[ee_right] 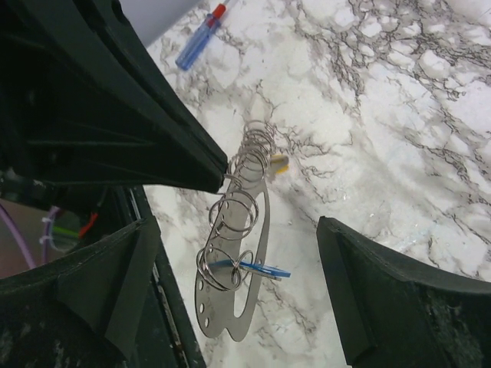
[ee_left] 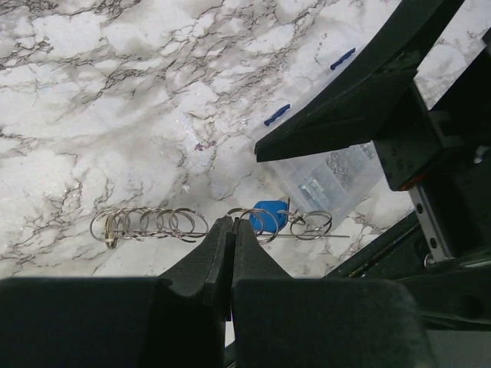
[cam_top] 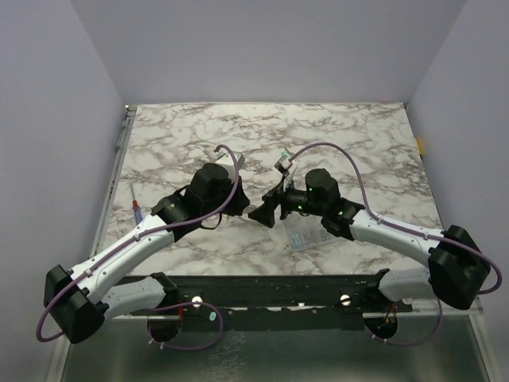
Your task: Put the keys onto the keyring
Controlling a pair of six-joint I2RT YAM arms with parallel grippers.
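The keyring (ee_right: 244, 201) is a silvery wire coil lying along a thin flat metal plate (ee_right: 230, 314), held in the air. My left gripper (ee_left: 231, 225) is shut on it near the middle; it also shows in the top view (cam_top: 237, 205). The blue key (ee_right: 261, 269) hangs on the coil's lower loops and also shows in the left wrist view (ee_left: 268, 214). The yellow key (ee_right: 280, 162) sits by the coil's far end. The green key is out of view. My right gripper (ee_right: 253, 295) is open, its jaws standing either side of the coil's blue-key end without touching it.
A clear compartment box (cam_top: 302, 239) of small parts lies on the marble table (cam_top: 358, 143) just below the grippers, and also shows in the left wrist view (ee_left: 330, 180). A red-and-blue stick (cam_top: 137, 208) lies at the left edge. Grey walls enclose the table.
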